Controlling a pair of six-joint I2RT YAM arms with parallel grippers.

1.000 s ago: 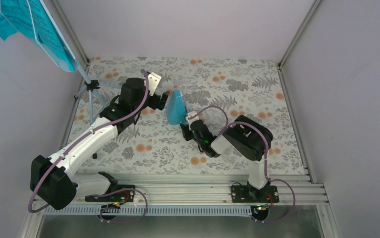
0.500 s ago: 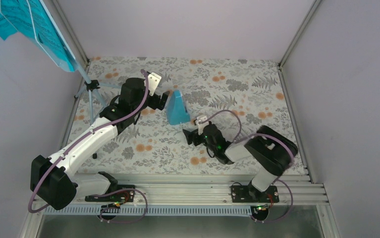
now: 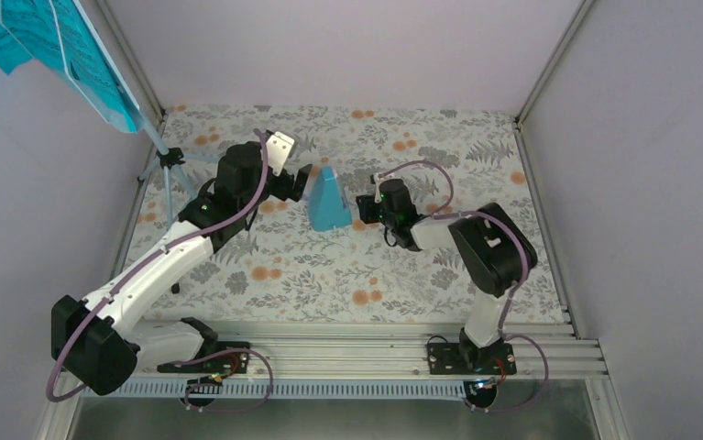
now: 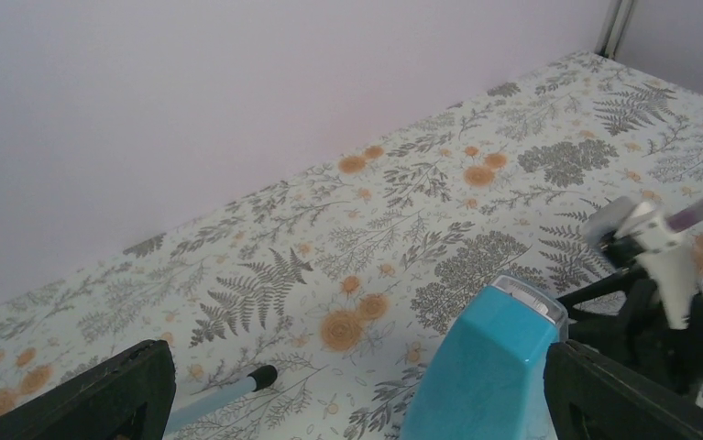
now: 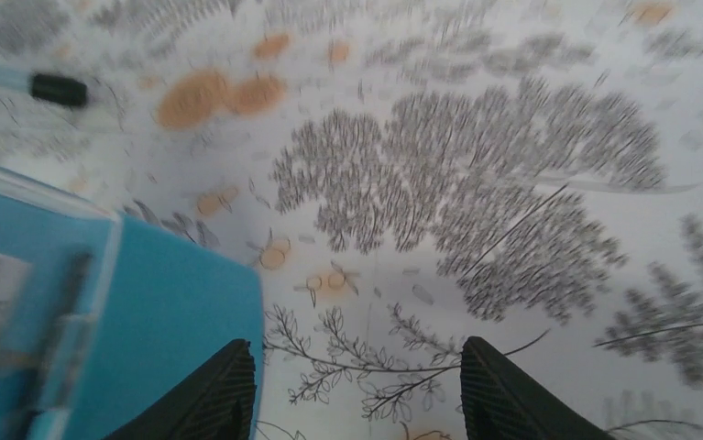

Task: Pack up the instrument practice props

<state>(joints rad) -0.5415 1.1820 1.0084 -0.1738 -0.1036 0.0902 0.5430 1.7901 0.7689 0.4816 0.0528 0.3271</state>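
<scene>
On the floral tablecloth (image 3: 439, 137) the metronome (image 3: 329, 202) is stood upright, flanked closely by the released left gripper (image 3: 300, 183) at nine o'clock and the released, empty right gripper (image 3: 362, 208) at three.

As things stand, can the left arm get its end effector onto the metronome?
Probably yes: the left end effector is open right beside the upright metronome, nothing between them.

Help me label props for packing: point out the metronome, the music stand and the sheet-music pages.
metronome (image 3: 329, 206): top external view, blue sloping side.
music stand (image 3: 170, 158): top external view, dark tripod hub.
sheet-music pages (image 3: 4, 32): top external view, turquoise printed page.
</scene>
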